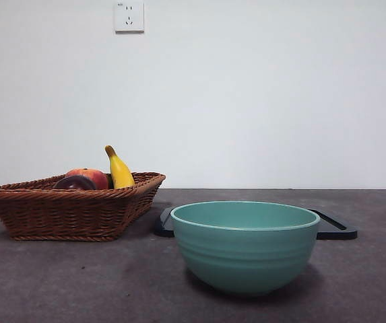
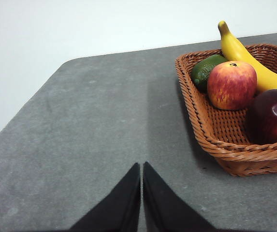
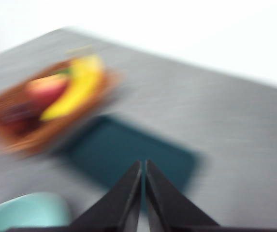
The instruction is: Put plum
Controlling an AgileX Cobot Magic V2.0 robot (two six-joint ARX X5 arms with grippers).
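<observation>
Dark maroon and glossy, the plum (image 2: 273,116) lies in the wicker basket (image 2: 215,140) at one end of it, with a red-and-yellow apple (image 2: 231,84) just beside it, a banana (image 2: 247,55) leaning along the far rim and a green avocado-like fruit (image 2: 206,70) tucked behind the apple. In the front view the plum (image 1: 75,182) barely clears the basket rim. A teal bowl (image 1: 245,245) stands well apart from the basket, and a dark tray (image 1: 337,229) lies flat behind the bowl. The left gripper (image 2: 141,193) hangs over bare table beside the basket, jaws pressed together and holding nothing; the right gripper (image 3: 143,193), its view smeared by blur, sits above the tray's near edge, jaws likewise together and empty. The pick has not begun. The likely trouble: the plum's smooth skin may slip from narrow jaws, the crowding apple may be nudged or grabbed instead, and the basket wall may block a low approach.
</observation>
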